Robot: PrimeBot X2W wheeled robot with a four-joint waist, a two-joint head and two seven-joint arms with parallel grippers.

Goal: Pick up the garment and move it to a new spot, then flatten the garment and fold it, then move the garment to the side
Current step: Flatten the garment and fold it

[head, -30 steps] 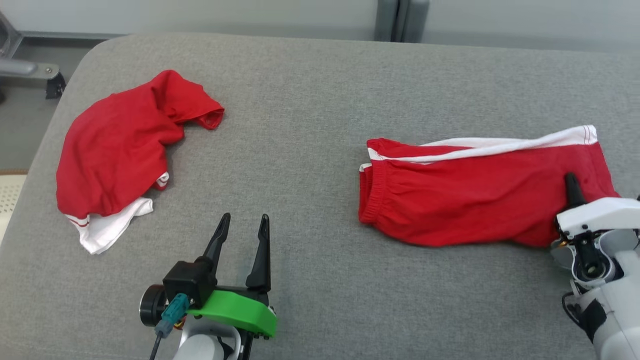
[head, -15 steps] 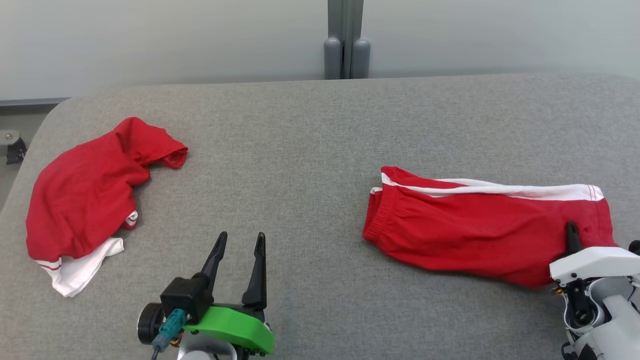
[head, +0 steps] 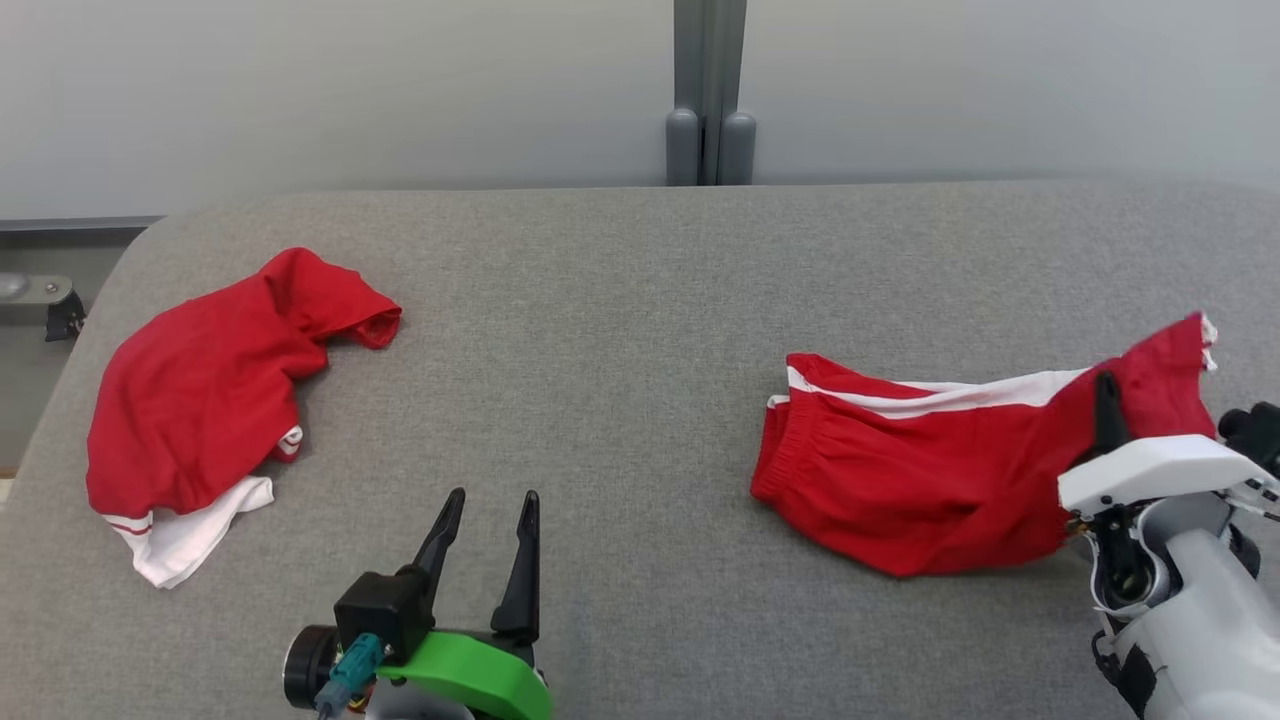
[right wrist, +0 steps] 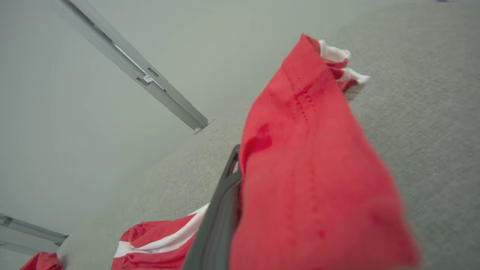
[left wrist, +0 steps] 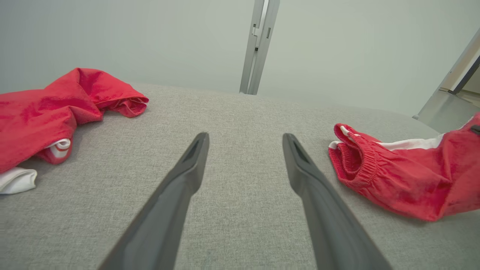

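We find the right gripper [head: 1120,400] closed on the hem of the red shorts [head: 900,480], holding that end clear of the grey table [head: 620,300] at its right side, apparently to fold it over toward the waistband. The waistband rests on the table. The left gripper [head: 492,505] hangs parted and empty at the table's near edge.

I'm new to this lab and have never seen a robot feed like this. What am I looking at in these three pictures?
This is a two-armed robot at a grey padded surface. The wide picture comes from a camera on its head, looking down. The other two come from cameras on its wrists, each looking along that gripper's two dark fingers. The left gripper is open and holds nothing. The right gripper is shut on one end of the red shorts, holding that end up off the surface, while the waistband end lies on it. A second red and white garment lies crumpled to the robot's left.
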